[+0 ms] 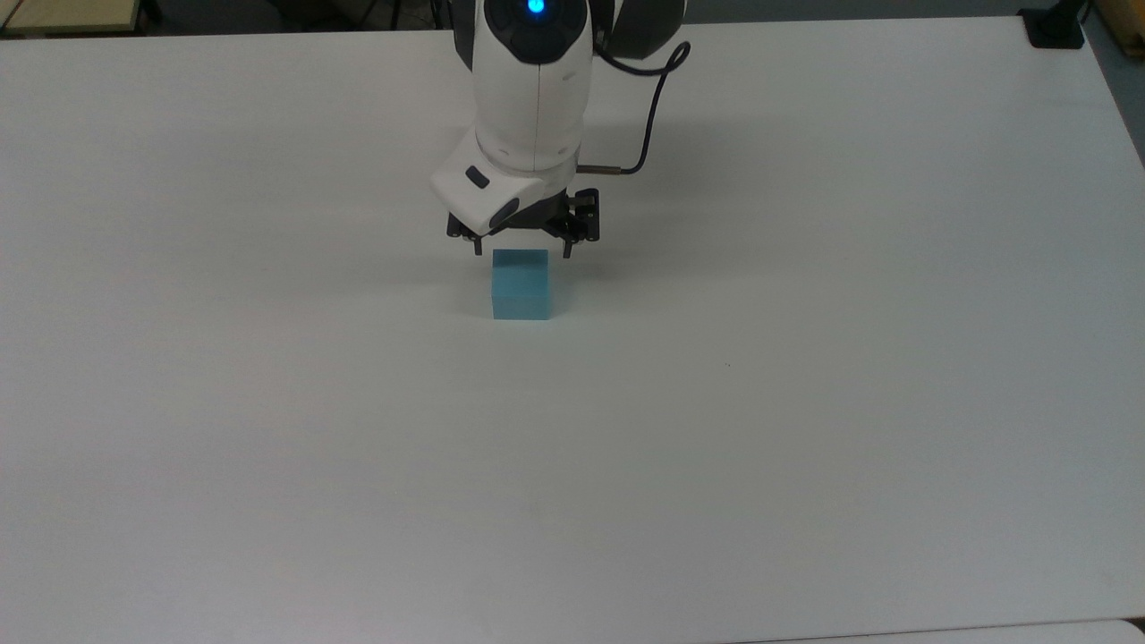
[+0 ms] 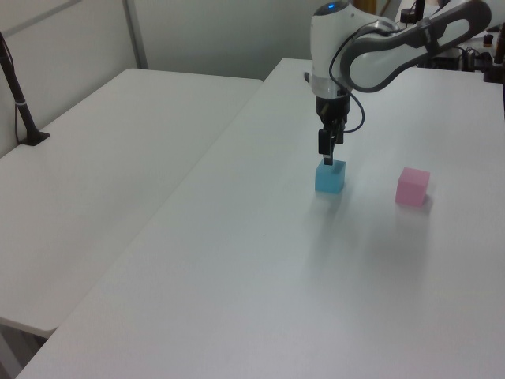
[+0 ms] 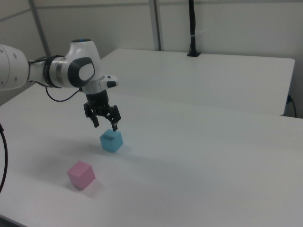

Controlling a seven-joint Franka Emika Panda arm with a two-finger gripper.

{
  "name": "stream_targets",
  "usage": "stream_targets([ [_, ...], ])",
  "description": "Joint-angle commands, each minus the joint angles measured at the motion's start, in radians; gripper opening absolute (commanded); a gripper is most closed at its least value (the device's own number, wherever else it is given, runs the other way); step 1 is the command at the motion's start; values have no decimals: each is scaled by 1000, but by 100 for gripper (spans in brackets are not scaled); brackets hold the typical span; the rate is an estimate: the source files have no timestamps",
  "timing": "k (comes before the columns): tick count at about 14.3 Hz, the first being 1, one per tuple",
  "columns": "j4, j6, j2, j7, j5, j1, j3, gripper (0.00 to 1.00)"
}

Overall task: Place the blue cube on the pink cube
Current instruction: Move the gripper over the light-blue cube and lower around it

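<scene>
A white Panda arm (image 3: 61,71) reaches over a white table (image 1: 805,402), its black gripper (image 1: 522,249) poised just above the blue cube (image 1: 520,284) with fingers spread wide and nothing between them. In the top view the two fingertips stand to either side of the cube's far top edge; in the right view the gripper (image 3: 105,126) hangs a little above the blue cube (image 3: 111,140), the right fingertip close to its top face, with no clear contact. In the left view the gripper (image 2: 328,162) comes down to the top of the blue cube (image 2: 330,177), and whether it touches cannot be told. The blue cube sits flat on the table near the middle. The pink cube (image 2: 412,186) rests on the table well apart from it, to the left view's right; in the right view the pink cube (image 3: 81,174) lies nearer the camera and to the right view's left. A black cable (image 1: 646,116) loops from the wrist. A second white table (image 2: 95,158) stands alongside at the left view's left.
</scene>
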Motion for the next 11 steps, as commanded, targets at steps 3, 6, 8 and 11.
stream_targets([
  [3, -42, 70, 24, 16, -24, -10, 4, 100],
  [6, -104, 167, 25, 18, -24, -10, 12, 100],
  [8, -112, 172, 28, 18, -26, -13, 20, 100],
  [11, -112, 175, 39, 18, -24, -15, 20, 100],
])
